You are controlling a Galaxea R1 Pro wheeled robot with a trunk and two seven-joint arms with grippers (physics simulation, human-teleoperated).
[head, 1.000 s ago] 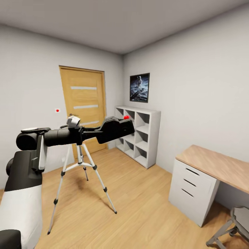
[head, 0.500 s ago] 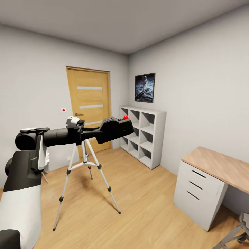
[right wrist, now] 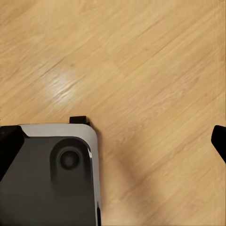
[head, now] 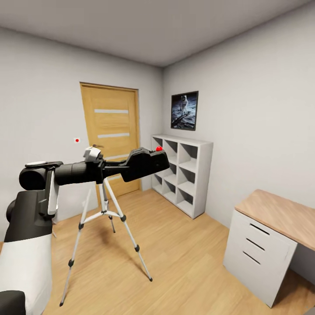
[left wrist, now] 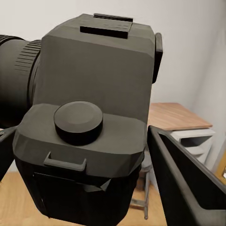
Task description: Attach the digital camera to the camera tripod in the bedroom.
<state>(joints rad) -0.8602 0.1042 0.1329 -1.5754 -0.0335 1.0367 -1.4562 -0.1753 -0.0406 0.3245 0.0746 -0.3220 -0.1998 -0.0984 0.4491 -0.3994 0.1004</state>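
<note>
My left arm reaches forward at chest height, and my left gripper (head: 131, 165) is shut on the digital camera (head: 146, 162), a chunky black body with a red button on top. In the left wrist view the digital camera (left wrist: 94, 117) sits close between the dark fingers (left wrist: 186, 186). The camera tripod (head: 104, 214) stands on the wood floor behind and below my forearm, its silver legs spread and its head hidden by the arm. In the right wrist view my right gripper (right wrist: 113, 143) is open above bare floor.
A wooden door (head: 111, 135) is in the far wall, with a white cube shelf (head: 183, 173) and a framed picture (head: 184, 110) to its right. A desk with white drawers (head: 262, 245) stands at the right. Part of my base (right wrist: 47, 174) is below the right gripper.
The whole view has shifted, so the camera moved: desk and shelf slid right, the stool left the picture. My left arm keeps the same pose with the digital camera held.
</note>
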